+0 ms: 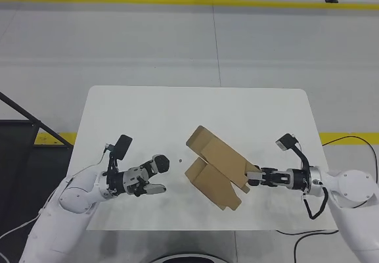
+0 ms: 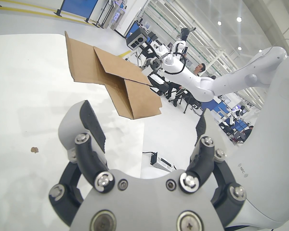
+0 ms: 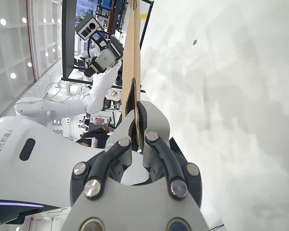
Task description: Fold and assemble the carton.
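Observation:
A flat brown carton [image 1: 217, 166] with loose flaps is held off the white table [image 1: 143, 112], tilted, right of centre. My right gripper [image 1: 253, 176] is shut on the carton's near right edge; the right wrist view has the cardboard [image 3: 132, 49] edge-on, pinched between the fingers [image 3: 141, 115]. My left gripper [image 1: 157, 177] stands open over the table's left front, a short way left of the carton, with nothing between its fingers [image 2: 92, 123]. From the left wrist, the carton [image 2: 115, 82] hangs ahead, flaps spread.
A small brown scrap [image 1: 179, 158] lies on the table between my left gripper and the carton; it shows as a crumb [image 2: 34, 149] and as a speck [image 3: 194, 42] in the wrist views. The table's front edge runs just under both arms.

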You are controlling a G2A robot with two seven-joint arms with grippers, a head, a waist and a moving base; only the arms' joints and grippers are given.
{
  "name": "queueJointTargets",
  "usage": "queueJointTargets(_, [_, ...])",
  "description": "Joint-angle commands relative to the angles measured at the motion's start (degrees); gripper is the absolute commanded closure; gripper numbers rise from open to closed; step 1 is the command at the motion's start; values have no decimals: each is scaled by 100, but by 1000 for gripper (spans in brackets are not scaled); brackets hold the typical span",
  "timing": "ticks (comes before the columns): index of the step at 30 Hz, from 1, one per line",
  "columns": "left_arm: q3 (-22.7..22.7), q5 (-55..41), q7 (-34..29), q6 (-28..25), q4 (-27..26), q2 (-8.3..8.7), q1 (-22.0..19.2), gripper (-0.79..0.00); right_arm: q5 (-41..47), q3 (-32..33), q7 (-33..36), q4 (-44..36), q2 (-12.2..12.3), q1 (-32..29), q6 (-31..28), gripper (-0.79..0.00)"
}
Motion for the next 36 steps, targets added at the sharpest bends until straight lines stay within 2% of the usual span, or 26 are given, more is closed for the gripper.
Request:
queueJointTargets(1, [69, -114, -144, 56, -72, 25, -59, -785, -36, -33, -99, -49, -6, -33, 32, 0])
queueJointTargets(5, [129, -108, -126, 38, -97, 109, -235, -785, -105, -99, -21, -55, -2, 11, 173, 0])
queueJointTargets(8, [381, -160, -15, -73, -35, 214, -413, -785, -91, -171, 172, 8, -1, 132, 276, 0])
queueJointTargets(16, [1247, -111, -15, -73, 141, 671, -1099, -785, 76, -385, 564, 269, -23, 506, 415, 0])
queueJointTargets(21, [1750, -182, -15, -73, 214, 883, -1461, -785, 31, -542, 589, 346, -43, 649, 488, 0])
queueJointTargets(30, [2462, -453, -15, -73, 244, 1160, -1902, -785, -23, -700, 591, 401, -60, 770, 529, 0])
queueJointTargets(36, [2983, -645, -15, -73, 447, 1245, -2294, -785, -68, -754, 563, 398, -61, 796, 504, 0])
